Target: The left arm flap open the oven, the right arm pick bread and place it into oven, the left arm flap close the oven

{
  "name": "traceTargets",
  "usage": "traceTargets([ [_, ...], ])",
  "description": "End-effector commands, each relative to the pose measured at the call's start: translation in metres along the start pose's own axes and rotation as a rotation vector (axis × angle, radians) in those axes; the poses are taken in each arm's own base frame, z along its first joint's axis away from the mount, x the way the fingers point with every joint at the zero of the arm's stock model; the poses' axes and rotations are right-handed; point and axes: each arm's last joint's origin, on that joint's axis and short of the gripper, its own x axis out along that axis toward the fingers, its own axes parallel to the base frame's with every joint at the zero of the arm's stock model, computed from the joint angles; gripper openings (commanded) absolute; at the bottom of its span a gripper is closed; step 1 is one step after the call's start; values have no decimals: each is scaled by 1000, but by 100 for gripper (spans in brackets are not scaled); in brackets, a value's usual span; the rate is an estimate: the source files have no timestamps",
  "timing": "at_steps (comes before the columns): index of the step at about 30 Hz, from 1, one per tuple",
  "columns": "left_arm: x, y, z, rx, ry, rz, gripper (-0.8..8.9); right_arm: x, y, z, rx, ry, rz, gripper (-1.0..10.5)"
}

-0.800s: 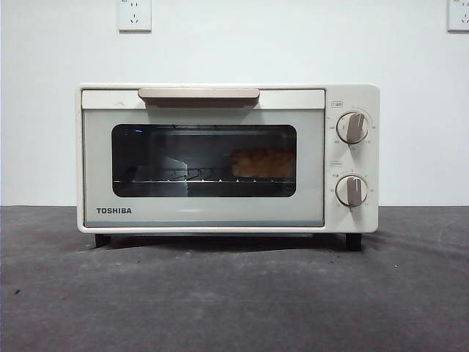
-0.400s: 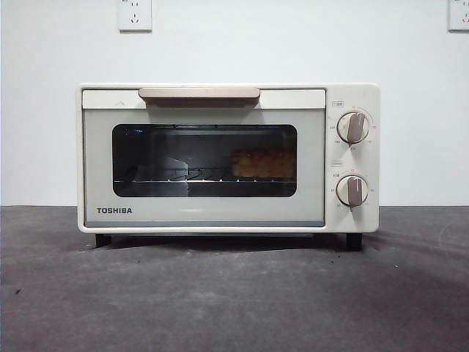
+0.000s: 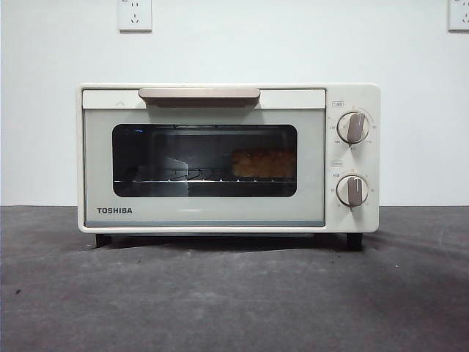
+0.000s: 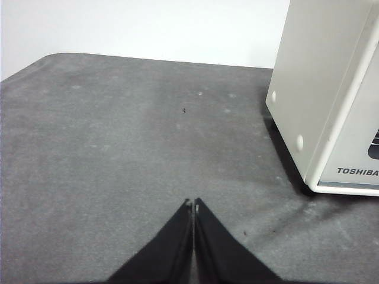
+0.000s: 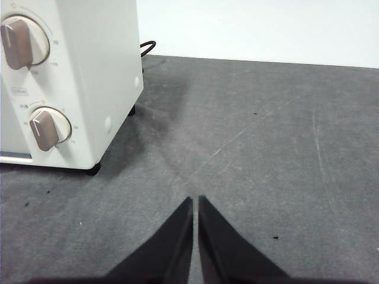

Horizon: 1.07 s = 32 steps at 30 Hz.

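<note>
Golden-brown bread lies on the wire rack inside the oven, toward its knob side, behind the closed glass door. It looks light, soft and easily crushed, best taken gently across its narrow sides. Left hand and right hand wait beside the oven, pinched together, holding nothing.

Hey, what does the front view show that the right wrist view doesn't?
Only the front view shows the cream-white toaster oven's dark glass door, shut, its beige bar handle, and the golden-orange bread loaf on the wire rack inside. Only the right wrist view shows the right gripper, jaws together above the table, the oven's side wall and a black cable behind it. Both show the two beige knobs and the grey table.
</note>
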Motion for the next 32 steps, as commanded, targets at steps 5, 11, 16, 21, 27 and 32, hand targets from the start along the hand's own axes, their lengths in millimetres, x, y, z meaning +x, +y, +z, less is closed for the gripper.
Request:
traceTargets([
  [5,2,1,-7,12,26,4,9,1,0,-1,-15,-8,-1,11],
  [11,2,1,-7,12,26,4,9,1,0,-1,-15,-7,-1,11],
  [16,2,1,-7,12,25,4,9,1,0,-1,-15,-7,-1,11],
  [21,2,1,-7,12,26,4,9,1,0,-1,-15,-7,-1,11],
  [27,2,1,-7,12,26,4,9,1,0,-1,-15,-7,-1,11],
  [32,2,1,-7,12,25,4,9,1,0,-1,-15,-7,-1,11],
])
